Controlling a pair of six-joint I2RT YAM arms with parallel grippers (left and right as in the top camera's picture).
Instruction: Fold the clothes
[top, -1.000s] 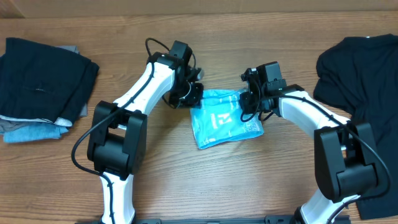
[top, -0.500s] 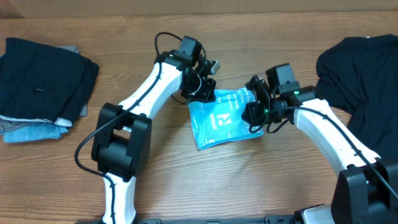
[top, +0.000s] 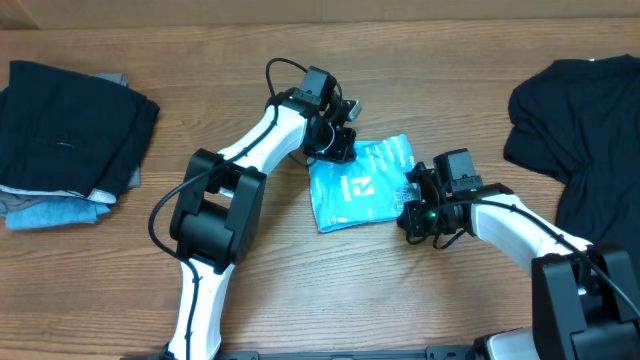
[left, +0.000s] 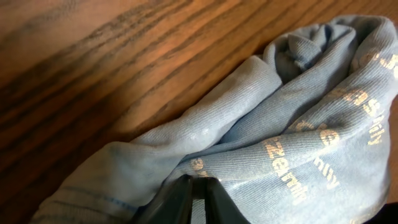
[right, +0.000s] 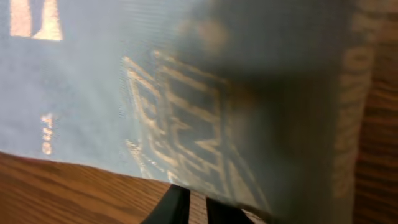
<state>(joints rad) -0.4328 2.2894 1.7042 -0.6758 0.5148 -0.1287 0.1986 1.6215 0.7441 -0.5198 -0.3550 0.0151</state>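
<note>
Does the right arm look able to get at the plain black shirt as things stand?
Probably yes. The black shirt lies on that arm's own side, and only bare table separates it from the right gripper, beside the blue T-shirt.

1 top-down overhead view, 2 near wrist views, T-shirt (top: 360, 185) common to all

Looking down on a left arm (top: 262, 138) and a right arm (top: 512, 213), each pairing smooth white tubular links with bulky, boxy black joint housings. Trailing thin black cables (top: 267, 72) in loose loops off the wrists and beside the black bases. Carrying a squarish black camera block (top: 457, 166) behind each claw, the left claw (top: 338, 148) and the right claw (top: 410, 212). Glowing with a small green light (top: 430, 212) at the right wrist. Ending in slim, dark, tapering fingertips (left: 177, 202), showing up close in both wrist views (right: 174, 206).
</note>
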